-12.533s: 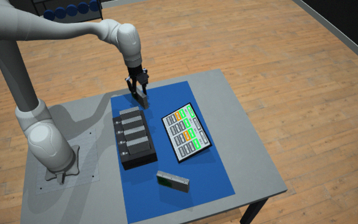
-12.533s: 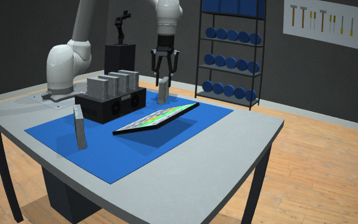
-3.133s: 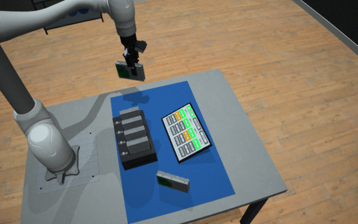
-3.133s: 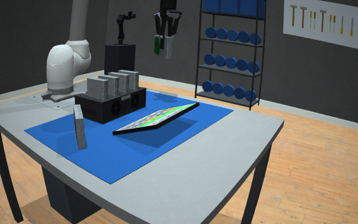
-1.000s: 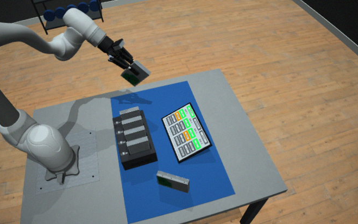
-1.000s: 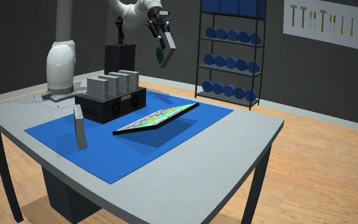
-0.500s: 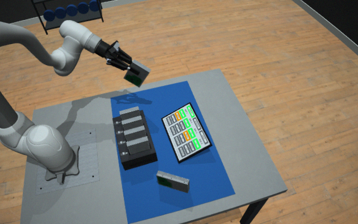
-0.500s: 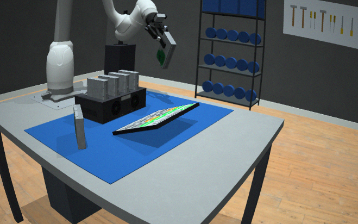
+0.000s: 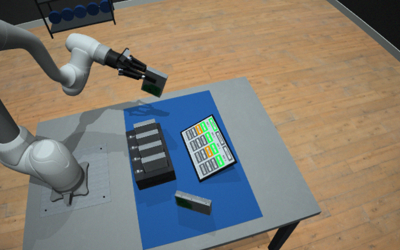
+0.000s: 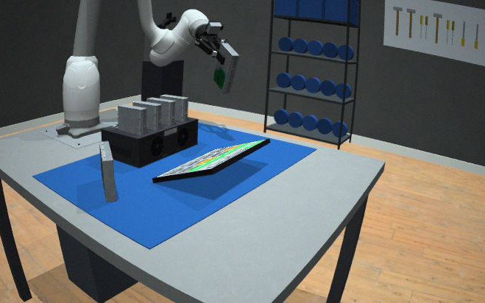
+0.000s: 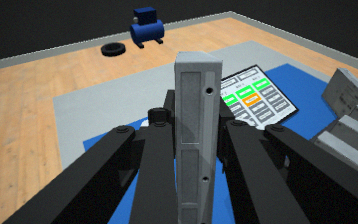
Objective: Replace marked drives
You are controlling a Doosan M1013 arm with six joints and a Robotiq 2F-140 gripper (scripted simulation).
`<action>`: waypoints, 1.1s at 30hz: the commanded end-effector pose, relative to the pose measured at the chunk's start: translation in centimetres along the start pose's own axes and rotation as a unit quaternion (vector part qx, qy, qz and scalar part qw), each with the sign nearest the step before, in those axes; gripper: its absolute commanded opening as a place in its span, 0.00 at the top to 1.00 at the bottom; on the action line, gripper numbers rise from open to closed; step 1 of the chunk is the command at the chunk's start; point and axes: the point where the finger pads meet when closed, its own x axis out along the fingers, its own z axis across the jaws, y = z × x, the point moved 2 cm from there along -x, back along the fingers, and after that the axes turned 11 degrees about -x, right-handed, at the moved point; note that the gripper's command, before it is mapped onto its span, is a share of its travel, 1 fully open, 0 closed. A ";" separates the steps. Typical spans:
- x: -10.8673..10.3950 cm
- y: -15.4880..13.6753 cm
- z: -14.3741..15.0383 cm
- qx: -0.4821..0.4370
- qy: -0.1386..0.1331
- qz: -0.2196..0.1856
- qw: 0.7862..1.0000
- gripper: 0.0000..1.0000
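Two loose drives: one on the mat, one in the gripper

One spare drive (image 9: 195, 203) (image 10: 108, 176) (image 11: 347, 95) is seen standing on its narrow side on the blue mat (image 9: 232, 198) (image 10: 149, 226) (image 11: 300, 80). Beside it, the tilted screen (image 9: 209, 147) (image 10: 213, 157) (image 11: 260, 97) is lit with green cells and two orange ones; its lettering cannot be read. Behind the screen, four drives (image 9: 150, 144) (image 10: 132, 118) (image 11: 350, 152) are held upright in a row in the dock (image 9: 158, 178) (image 10: 142, 150) (image 11: 324, 134). Farther back, another drive (image 9: 154, 84) (image 10: 230, 62) (image 11: 197, 100) is clamped between the fingers of the gripper (image 9: 147, 74) (image 10: 221, 52) (image 11: 191, 104), tilted and raised above bench height. Blue discs are lined up on the rack (image 9: 80, 26) (image 10: 304, 93) beyond.
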 end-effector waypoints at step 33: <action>0.1 -0.7 -0.2 0.000 -0.037 0.190 0.981 0.90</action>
